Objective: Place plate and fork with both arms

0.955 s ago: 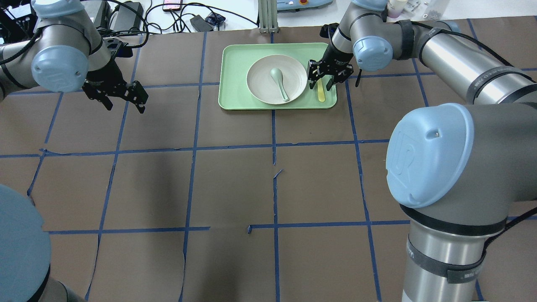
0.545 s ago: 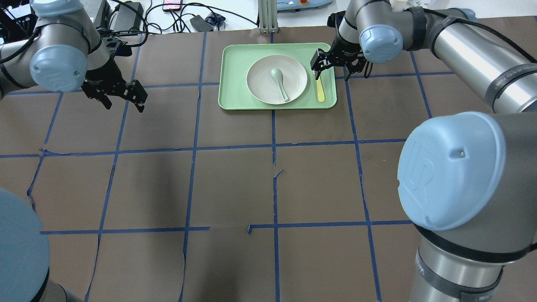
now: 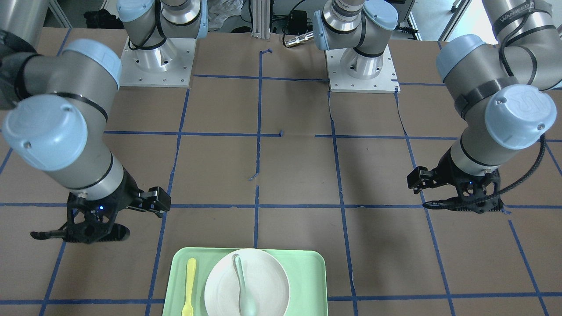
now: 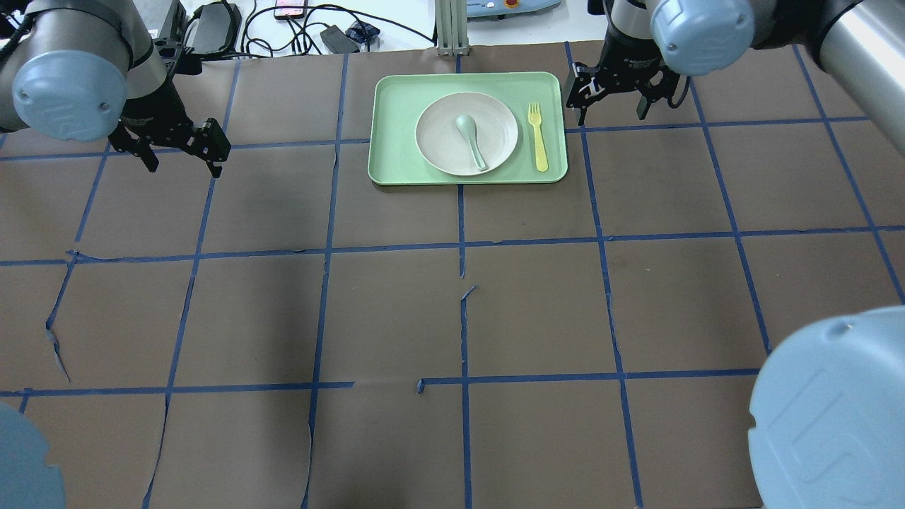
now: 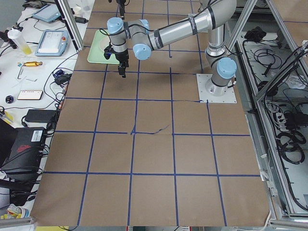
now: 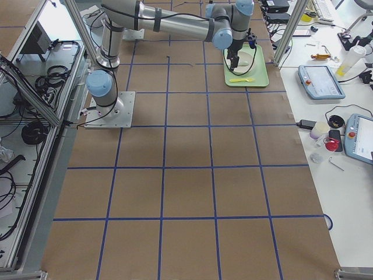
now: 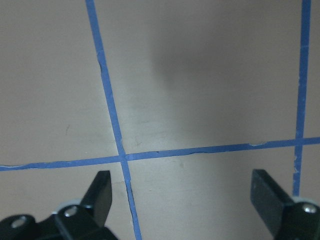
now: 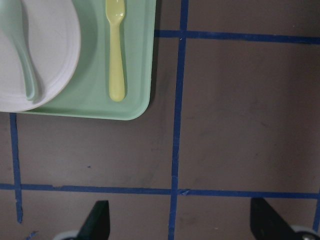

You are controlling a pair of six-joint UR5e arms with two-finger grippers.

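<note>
The round off-white plastic plate (image 4: 495,131) rests on the mint-green rectangular tray (image 4: 396,141) at the far side of the desk (image 4: 459,318), the small yellow plastic fork (image 4: 539,138) just right of it, like a setting. The right claw (image 4: 611,113) beside the tray and the left claw (image 4: 184,166) well left hang spread and empty: both placements look done.

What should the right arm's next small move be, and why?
Probably retract the right end effector toward its base. The plate sits on the mint-green tray with the yellow fork lying beside it. The right end effector and the left end effector are both open, empty and off the tray. Nothing looks left to grasp.
</note>
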